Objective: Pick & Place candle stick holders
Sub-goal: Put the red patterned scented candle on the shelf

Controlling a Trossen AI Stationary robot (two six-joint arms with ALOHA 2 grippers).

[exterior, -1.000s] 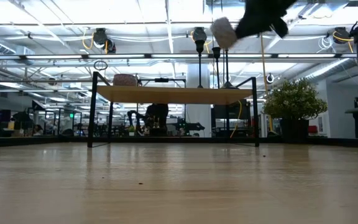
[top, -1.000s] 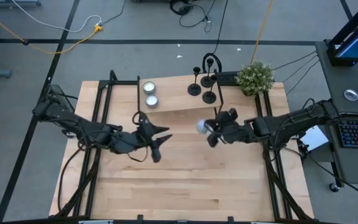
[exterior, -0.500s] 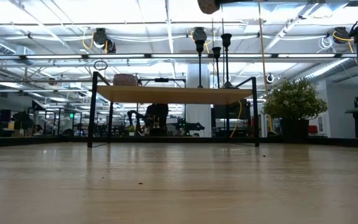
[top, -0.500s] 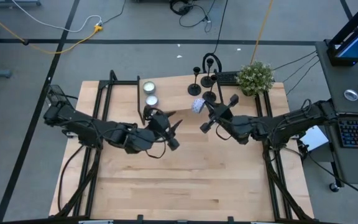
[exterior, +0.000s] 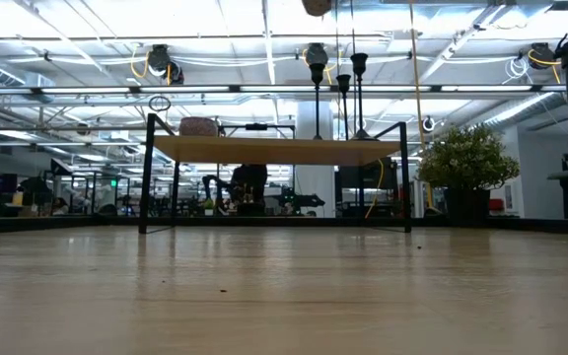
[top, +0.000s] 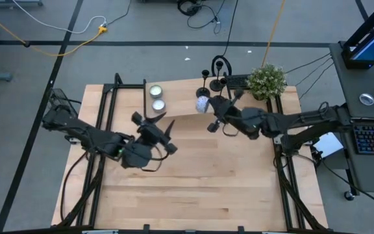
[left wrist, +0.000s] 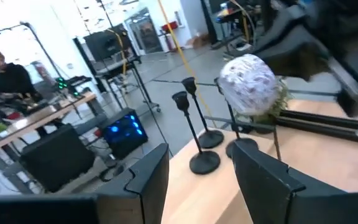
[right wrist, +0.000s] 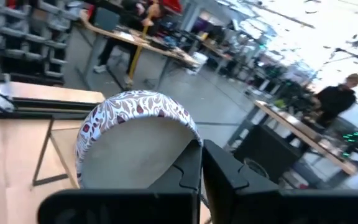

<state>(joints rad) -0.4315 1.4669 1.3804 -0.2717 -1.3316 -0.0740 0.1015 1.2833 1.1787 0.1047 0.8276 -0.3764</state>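
1. The left gripper (top: 162,125) hangs above the table (top: 193,188) with its fingers spread apart and nothing between them; the two white tealights (top: 156,97) sit just beyond it on the raised shelf (top: 180,104).
2. In the left wrist view its two dark fingers (left wrist: 151,177) frame the candle stick holders (left wrist: 199,134) straight ahead, standing upright on the shelf.
3. The right gripper (top: 208,112) is clamped on a patterned white round object (top: 202,104), holding it in the air.
4. The three candle stick holders (top: 213,88) stand just past the right gripper, close together at the shelf's far end, none held.
5. A potted plant (top: 266,80) stands to the far side of the right arm.
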